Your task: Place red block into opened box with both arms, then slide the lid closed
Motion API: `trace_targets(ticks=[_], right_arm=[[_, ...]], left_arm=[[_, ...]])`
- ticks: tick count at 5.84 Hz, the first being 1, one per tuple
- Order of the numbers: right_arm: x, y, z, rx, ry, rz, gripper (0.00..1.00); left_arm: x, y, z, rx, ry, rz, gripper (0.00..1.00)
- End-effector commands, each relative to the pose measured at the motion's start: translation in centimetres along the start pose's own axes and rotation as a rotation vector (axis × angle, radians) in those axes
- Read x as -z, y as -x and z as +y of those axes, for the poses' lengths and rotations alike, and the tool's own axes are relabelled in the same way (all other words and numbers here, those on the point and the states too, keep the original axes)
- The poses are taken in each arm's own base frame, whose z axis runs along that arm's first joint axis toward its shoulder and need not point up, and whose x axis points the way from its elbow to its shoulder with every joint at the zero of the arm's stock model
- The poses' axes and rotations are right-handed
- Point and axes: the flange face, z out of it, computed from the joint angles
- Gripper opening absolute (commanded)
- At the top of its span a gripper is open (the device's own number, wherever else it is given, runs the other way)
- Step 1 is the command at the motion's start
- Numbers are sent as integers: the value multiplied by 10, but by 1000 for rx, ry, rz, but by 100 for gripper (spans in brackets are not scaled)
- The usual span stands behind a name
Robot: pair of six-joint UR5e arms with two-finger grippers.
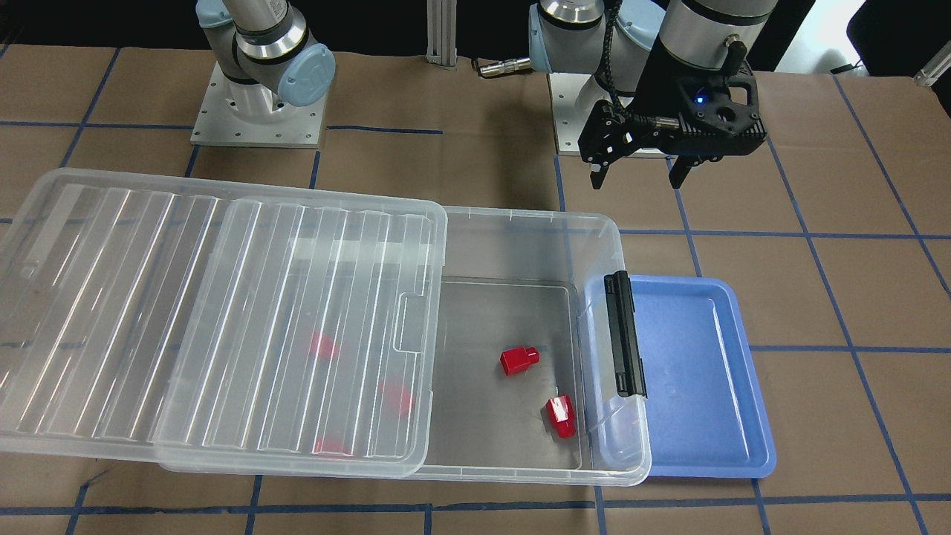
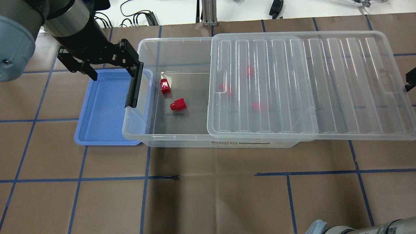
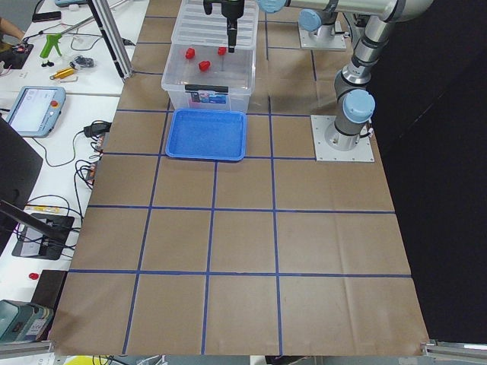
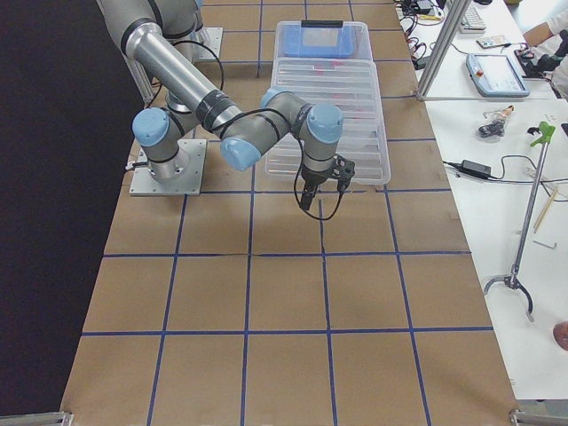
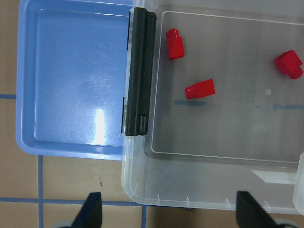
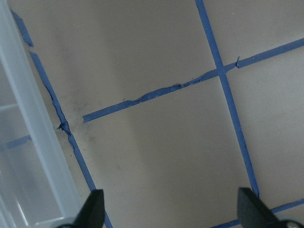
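The clear box (image 2: 175, 40) lies across the table with its black latch bar (image 2: 133, 87) at my left end. The ribbed lid (image 2: 308, 84) covers the box's right part and overhangs that end. Two red blocks (image 2: 165, 86) (image 2: 178, 104) lie on the uncovered floor. More red blocks (image 2: 260, 105) show faintly through the lid. My left gripper (image 2: 115, 73) hangs open and empty above the latch end, which also shows in the left wrist view with the same red blocks (image 5: 199, 89). My right gripper (image 6: 171, 216) is open over bare paper, just beyond the lid's overhanging end.
An empty blue tray (image 2: 104, 107) sits against the latch end of the box, partly under its rim. Brown paper with blue tape lines covers the table. The arms' base plates (image 1: 256, 119) stand behind the box. Benches with tools and cables run along the table's side opposite the arms.
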Motion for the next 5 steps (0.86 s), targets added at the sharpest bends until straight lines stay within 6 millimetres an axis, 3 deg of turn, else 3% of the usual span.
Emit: trace_targets(ticks=[1, 5], right_arm=[[1, 8, -1, 15, -4, -3, 100], [-2, 51, -3, 84, 4, -9, 100]], left_arm=[[-1, 0, 0, -18, 1, 2, 100], [-1, 0, 0, -20, 1, 5, 100]])
